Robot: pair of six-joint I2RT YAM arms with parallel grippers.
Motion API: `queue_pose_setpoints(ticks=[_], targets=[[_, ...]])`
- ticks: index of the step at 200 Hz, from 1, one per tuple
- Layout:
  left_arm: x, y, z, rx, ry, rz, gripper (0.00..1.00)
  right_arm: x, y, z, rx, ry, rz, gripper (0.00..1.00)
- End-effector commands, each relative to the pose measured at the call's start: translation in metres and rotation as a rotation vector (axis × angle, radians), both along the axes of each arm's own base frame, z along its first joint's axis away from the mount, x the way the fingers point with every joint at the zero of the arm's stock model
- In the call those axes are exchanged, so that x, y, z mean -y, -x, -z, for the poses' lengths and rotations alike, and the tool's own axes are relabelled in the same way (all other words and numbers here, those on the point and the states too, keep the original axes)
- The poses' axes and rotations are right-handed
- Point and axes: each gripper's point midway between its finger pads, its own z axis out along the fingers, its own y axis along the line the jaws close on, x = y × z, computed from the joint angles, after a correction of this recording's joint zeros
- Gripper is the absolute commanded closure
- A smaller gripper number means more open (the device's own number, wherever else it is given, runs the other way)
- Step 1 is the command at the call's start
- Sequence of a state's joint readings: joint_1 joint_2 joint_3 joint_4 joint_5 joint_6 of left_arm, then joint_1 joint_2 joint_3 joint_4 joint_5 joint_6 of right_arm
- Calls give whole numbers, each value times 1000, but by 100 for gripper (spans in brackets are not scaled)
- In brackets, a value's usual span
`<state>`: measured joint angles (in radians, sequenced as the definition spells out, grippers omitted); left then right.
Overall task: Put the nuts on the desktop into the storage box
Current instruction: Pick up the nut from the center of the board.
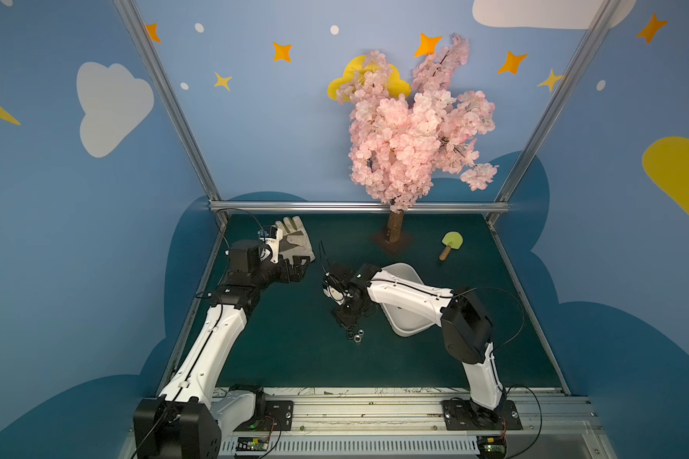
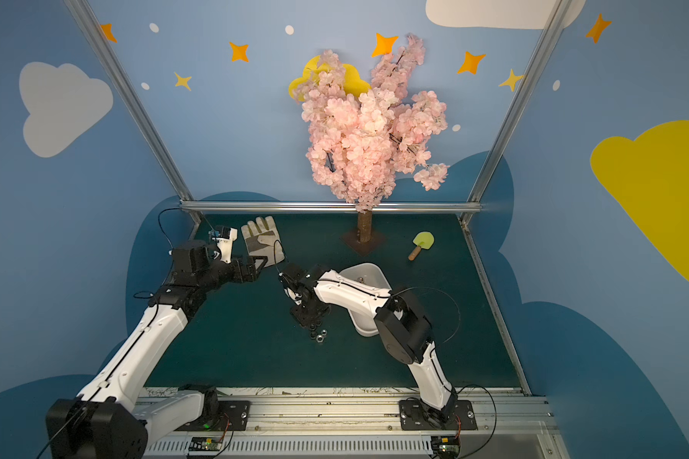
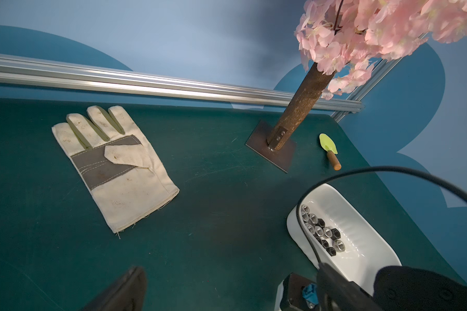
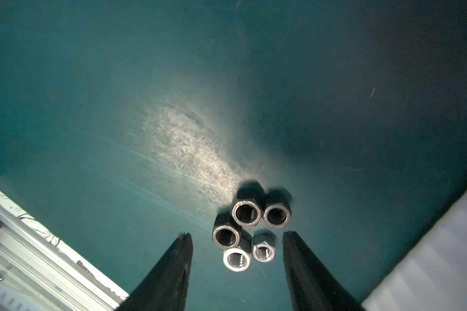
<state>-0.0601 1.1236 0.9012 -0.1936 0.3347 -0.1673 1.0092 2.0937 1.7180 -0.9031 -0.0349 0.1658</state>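
Note:
Several silver hex nuts (image 1: 355, 334) (image 2: 319, 334) stand bunched on the dark green desktop (image 1: 295, 357), just left of the white storage box (image 1: 408, 333) (image 2: 364, 332). My right gripper (image 1: 345, 322) (image 2: 309, 322) points down over them. In the right wrist view it is open (image 4: 237, 234), its fingers on either side of the nearest two nuts (image 4: 248, 242) and touching neither. The box (image 3: 361, 258) holds several more nuts (image 3: 321, 234). My left gripper (image 1: 299, 267) (image 2: 261, 264) hovers open and empty beside the glove; both fingers show in the left wrist view.
A beige work glove (image 1: 295, 242) (image 3: 113, 167) lies at the back left. The pink blossom tree stands on a plate (image 1: 392, 240) at the back middle, with a small green trowel (image 1: 450, 244) to its right. Aluminium rails (image 1: 355, 206) frame the desktop. My right forearm crosses above the box.

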Motion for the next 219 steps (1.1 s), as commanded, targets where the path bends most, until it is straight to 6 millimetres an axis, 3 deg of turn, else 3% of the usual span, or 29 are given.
queue_pose_setpoints(ticks=[1,54,119,219], targets=[[0,2,-3,13,-10,3,0,-9,0,8,-28,-5,-38,43],[0,1,-4,14,-12,3,0,-9,9,34,-95,22,-55,48],[-1,1,-5,15,-9,3,0,19,17,57,-104,123,-54,52],[-1,1,-4,15,-6,2,0,43,24,65,-83,198,-48,58]])
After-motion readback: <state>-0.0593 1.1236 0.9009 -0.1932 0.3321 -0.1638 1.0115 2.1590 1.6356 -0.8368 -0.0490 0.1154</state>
